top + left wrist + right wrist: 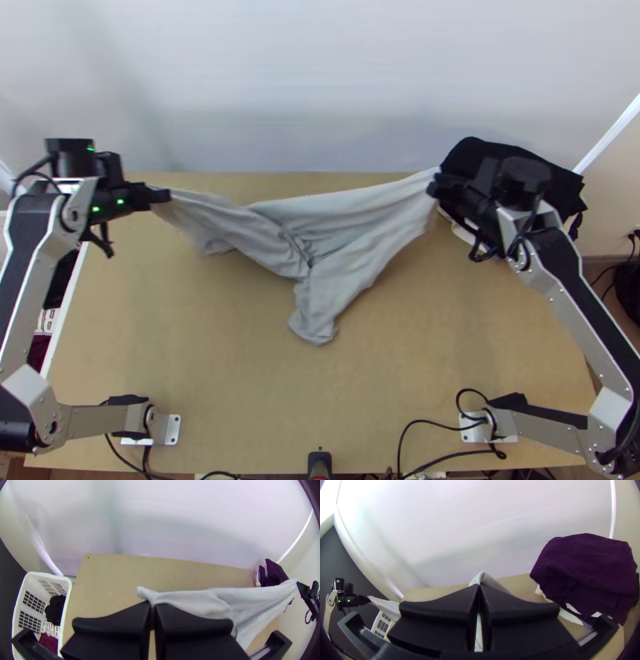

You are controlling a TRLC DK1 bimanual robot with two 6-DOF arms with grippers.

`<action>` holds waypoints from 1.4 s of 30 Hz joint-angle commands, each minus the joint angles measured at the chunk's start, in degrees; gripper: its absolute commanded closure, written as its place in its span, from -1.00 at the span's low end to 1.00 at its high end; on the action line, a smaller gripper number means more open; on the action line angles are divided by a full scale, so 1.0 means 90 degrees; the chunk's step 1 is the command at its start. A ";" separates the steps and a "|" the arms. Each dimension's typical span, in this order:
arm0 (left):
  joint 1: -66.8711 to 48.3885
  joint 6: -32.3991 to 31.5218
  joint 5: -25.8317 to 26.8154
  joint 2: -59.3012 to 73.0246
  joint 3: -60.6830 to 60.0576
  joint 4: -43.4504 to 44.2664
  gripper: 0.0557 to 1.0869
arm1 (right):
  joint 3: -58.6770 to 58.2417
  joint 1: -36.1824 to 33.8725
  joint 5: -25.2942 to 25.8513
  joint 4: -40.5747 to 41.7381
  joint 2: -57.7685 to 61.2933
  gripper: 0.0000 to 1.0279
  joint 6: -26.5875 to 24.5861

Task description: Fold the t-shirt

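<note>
Beside the table [200, 360], a white basket [31, 584] holds black cloth [55, 610] and dark red cloth [49, 642]. The grey t-shirt [344, 224] stretches over the table, pinched by the left gripper [164, 195] and the right gripper [434, 188], creased and bunched mid-span, one part drooping.

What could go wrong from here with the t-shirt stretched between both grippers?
The left gripper pinches a narrow end of the t-shirt, which might slip free. The shirt's middle is bunched, so it could settle creased if lowered like this. The right gripper works close to the dark cloth pile and might brush it.
</note>
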 commanded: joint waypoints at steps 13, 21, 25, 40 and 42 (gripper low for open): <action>-0.2443 -0.0078 0.0840 -0.2693 -0.3466 -0.1452 0.92 | -0.0173 0.0010 0.0052 -0.0059 -0.0496 0.94 -0.0131; -0.3155 0.0235 0.2627 -0.2889 -0.3144 -0.3269 0.92 | -0.0183 0.0029 0.0052 -0.0001 -0.0311 0.94 -0.0131; -0.3282 0.0245 0.2774 -0.2879 -0.3144 -0.3298 0.92 | -0.0173 0.0029 0.0052 0.0048 -0.0233 0.94 -0.0131; -0.2286 0.1172 0.2334 -0.2127 -0.2382 -0.2302 -0.92 | -0.0183 0.0283 0.0091 0.0097 -0.0018 0.94 -0.0111; -0.1808 0.1172 0.2334 -0.1746 -0.2177 -0.2028 -0.90 | -0.0183 0.0371 0.0139 0.0107 0.0002 0.94 -0.0101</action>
